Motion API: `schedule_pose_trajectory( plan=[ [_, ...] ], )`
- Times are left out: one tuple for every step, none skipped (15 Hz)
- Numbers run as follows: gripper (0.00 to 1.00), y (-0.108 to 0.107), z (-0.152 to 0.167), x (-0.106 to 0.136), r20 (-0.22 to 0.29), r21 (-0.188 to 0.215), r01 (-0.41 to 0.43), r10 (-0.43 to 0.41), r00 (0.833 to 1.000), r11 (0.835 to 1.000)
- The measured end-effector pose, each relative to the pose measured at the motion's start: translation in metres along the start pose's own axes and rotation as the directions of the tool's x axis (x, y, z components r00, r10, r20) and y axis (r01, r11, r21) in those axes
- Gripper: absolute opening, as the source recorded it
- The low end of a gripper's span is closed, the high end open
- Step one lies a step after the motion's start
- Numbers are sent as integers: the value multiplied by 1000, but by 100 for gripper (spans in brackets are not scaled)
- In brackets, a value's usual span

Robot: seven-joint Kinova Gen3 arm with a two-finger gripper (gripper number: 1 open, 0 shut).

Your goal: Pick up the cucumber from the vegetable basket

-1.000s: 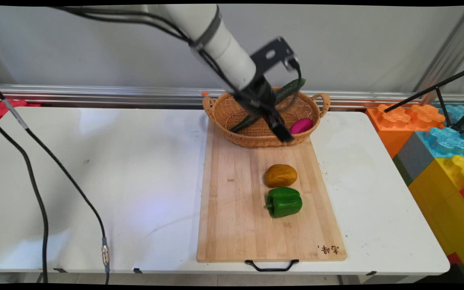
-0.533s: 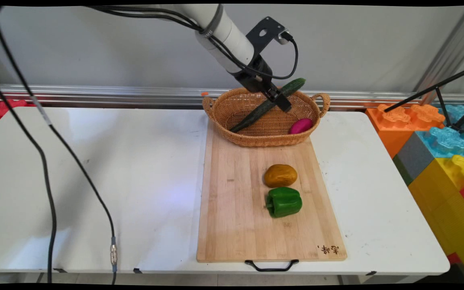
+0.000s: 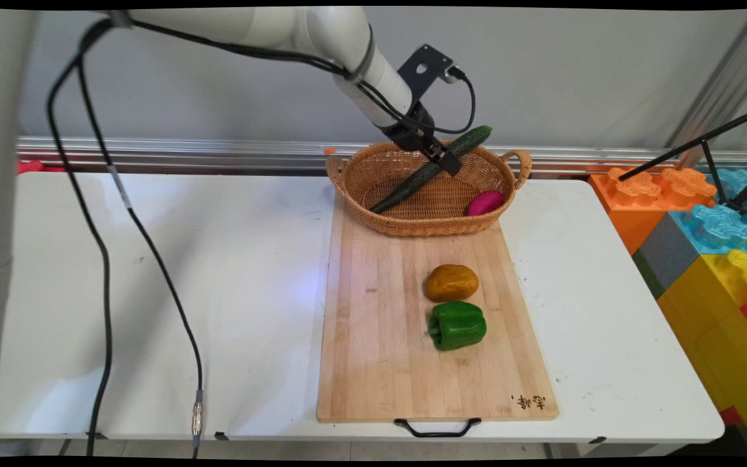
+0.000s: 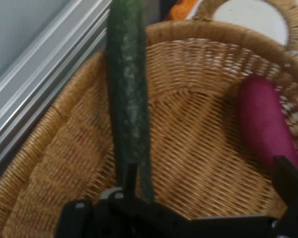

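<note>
A long dark green cucumber point(image 3: 432, 170) lies slanted in the wicker basket point(image 3: 354, 185), its upper end resting on the far rim and sticking out over it. A magenta vegetable point(image 3: 484, 202) lies at the basket's right side. My gripper point(image 3: 448, 165) hovers over the basket just above the cucumber's upper half. In the hand view the gripper point(image 4: 208, 171) is open: one finger point(image 4: 131, 176) stands right beside the cucumber point(image 4: 126, 94), the other point(image 4: 288, 178) near the magenta vegetable point(image 4: 265, 124). Only the basket floor point(image 4: 198, 148) lies between them.
The basket stands on the far end of a wooden cutting board point(image 3: 380, 337). A brown potato point(image 3: 452, 283) and a green bell pepper point(image 3: 456, 325) lie on the board's middle. Big coloured blocks point(image 3: 711, 233) stand off the table's right edge. Black cables point(image 3: 146, 259) hang at left.
The gripper has moved down and back from above the basket's front to the cucumber's upper half. The vegetables have not moved.
</note>
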Motion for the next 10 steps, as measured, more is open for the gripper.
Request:
schedule_pose_trajectory(
  plan=[
    [100,-3,8,0,0,14,0,0,1000,1000],
    [100,-8,16,-2,0,31,0,0,1000,1000],
    [100,-12,22,-3,0,45,1,-1,1000,999],
    [100,-15,30,-5,0,57,1,-1,1000,998],
    [100,-18,38,-7,0,66,0,0,1000,998],
    [100,-21,45,-8,0,73,0,0,1000,997],
    [100,-22,51,-10,-1,79,-1,2,1000,997],
    [100,-25,57,-11,-2,87,-3,3,1000,996],
    [100,-26,63,-13,-4,93,-5,5,1000,996],
    [100,-28,67,-13,-6,96,-6,7,1000,995]
  ],
)
